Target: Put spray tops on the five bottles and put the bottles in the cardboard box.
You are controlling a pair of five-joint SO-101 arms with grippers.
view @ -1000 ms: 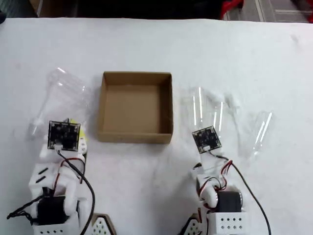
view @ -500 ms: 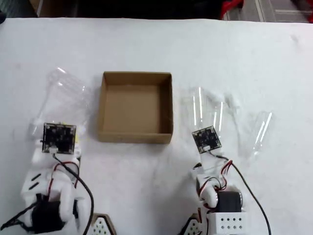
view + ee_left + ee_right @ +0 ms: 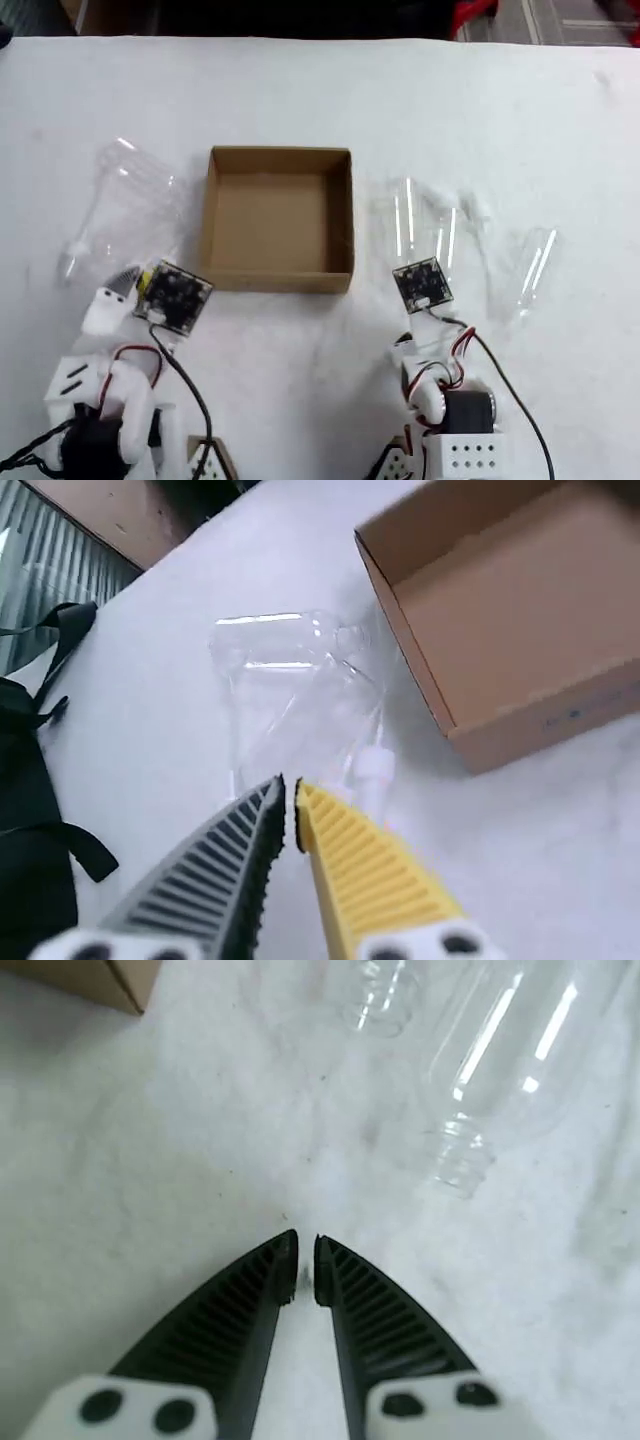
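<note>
Left gripper (image 3: 290,788), ribbed grey and yellow fingers, tips together, nothing held; clear plastic bottles (image 3: 290,675) lie just ahead, square brown cardboard box (image 3: 520,610) ahead to its right. Right gripper (image 3: 304,1255), ribbed black, closed, empty; smooth clear bottle (image 3: 495,1055) w/ threaded neck just ahead on white worktop (image 3: 150,1160).

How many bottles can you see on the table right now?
5, I think: two bottles overlapping left of the cardboard box, three right of it. Clear plastic, so the left pair is hard to separate.
</note>
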